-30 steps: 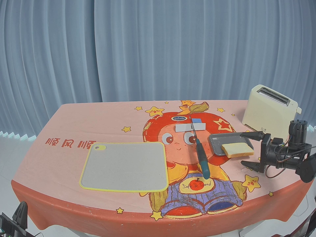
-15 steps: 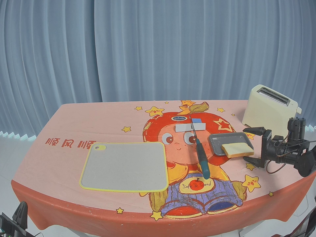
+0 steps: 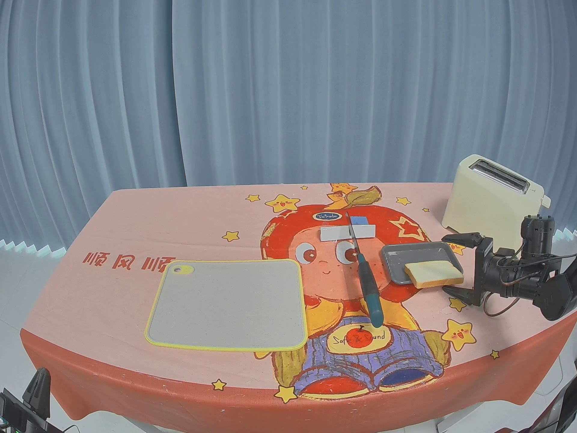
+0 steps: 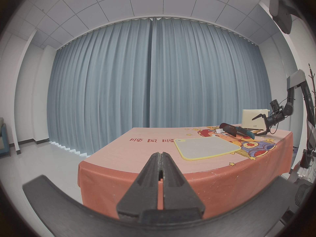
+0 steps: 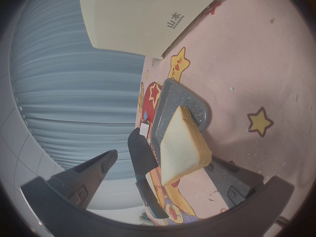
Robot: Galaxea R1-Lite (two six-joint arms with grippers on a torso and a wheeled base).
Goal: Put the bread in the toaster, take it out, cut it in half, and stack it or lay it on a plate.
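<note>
Nearest, off the table's near left corner and below its edge, the left gripper (image 4: 160,168) hangs with its 2 fingers pressed together on nothing. On the tablecloth (image 3: 180,224) come the grey cutting board (image 3: 227,304) with its yellow rim, then the teal-handled knife (image 3: 365,272), its blade pointing away. Just right of the knife, the bread slice (image 3: 434,273) lies on the near edge of the grey tray (image 3: 401,254), 1 corner jutting past the rim. The right gripper (image 3: 449,263) sits just beside that corner, spread wide and empty, 1 finger above the slice and 1 low by the cloth. The cream toaster (image 3: 490,202) stands close behind it, before the blue curtain (image 3: 288,73). The likely trouble is the low finger: it could snag the cloth or nudge the tray and shove the slice along instead of sliding under it. A hard squeeze would crush such soft bread, and lifting by 1 corner may let it fold. The wrist is also near enough to bump the toaster. Whether the low finger touches the cloth cannot be told, the slice hides part of it, and the toaster's slot interior is out of sight.
</note>
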